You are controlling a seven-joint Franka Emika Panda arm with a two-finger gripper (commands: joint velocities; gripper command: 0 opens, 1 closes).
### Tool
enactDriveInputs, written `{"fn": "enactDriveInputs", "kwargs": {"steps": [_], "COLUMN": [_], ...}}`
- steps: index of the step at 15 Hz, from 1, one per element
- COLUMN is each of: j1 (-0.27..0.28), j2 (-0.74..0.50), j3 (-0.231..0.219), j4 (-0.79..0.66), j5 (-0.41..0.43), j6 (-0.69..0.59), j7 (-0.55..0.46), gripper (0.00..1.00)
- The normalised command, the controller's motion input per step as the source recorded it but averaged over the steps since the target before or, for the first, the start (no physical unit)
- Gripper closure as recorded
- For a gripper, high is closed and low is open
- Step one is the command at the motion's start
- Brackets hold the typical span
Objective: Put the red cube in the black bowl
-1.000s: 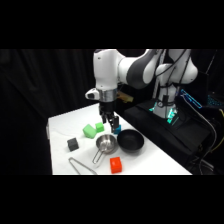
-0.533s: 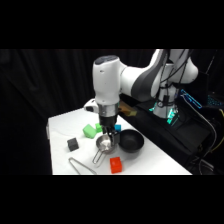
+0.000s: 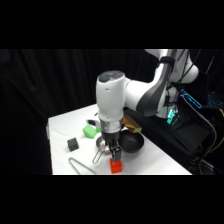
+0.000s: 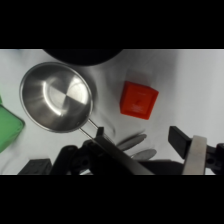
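The red cube (image 3: pixel 116 166) lies on the white table near its front edge, and in the wrist view the red cube (image 4: pixel 139 100) sits just beyond the fingertips. My gripper (image 3: pixel 115 153) hangs directly above it, apart from it. The gripper (image 4: pixel 140 137) is open, with nothing between its fingers. Behind and to the right of the cube in the side view stands the black bowl (image 3: pixel 131 142). Only the black bowl's (image 4: pixel 82 56) rim shows at the top of the wrist view.
A shiny steel pot (image 4: pixel 56 97) with a long handle stands beside the cube, partly hidden by the gripper in the side view (image 3: pixel 101 145). A green cube (image 3: pixel 91 131), a dark cube (image 3: pixel 73 144) and metal tongs (image 3: pixel 80 165) lie to the left. The table's front edge is close.
The arm has swung from above the steel pot toward the table's front and come down, so the gripper now hangs over the red cube. The objects have not moved.
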Motion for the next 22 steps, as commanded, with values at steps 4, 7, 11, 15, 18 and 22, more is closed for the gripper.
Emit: {"fn": "enactDriveInputs", "kwargs": {"steps": [4, 7, 11, 15, 18, 22], "j1": [0.184, 0.155, 0.113, 0.133, 0.103, 0.087], "j2": [0.15, 0.13, 0.07, 0.07, 0.06, 0.07], "j3": [-0.111, -0.127, -0.107, -0.157, -0.104, -0.05], "j4": [0.07, 0.04, -0.02, -0.03, -0.04, -0.03], "j5": [-0.034, -0.018, 0.037, 0.016, 0.066, 0.119], "j6": [0.18, 0.19, 0.22, 0.24, 0.21, 0.21], "j7": [0.27, 0.21, 0.15, 0.17, 0.11, 0.05], "gripper": [0.0, 0.0, 0.0, 0.0, 0.0, 0.0]}}
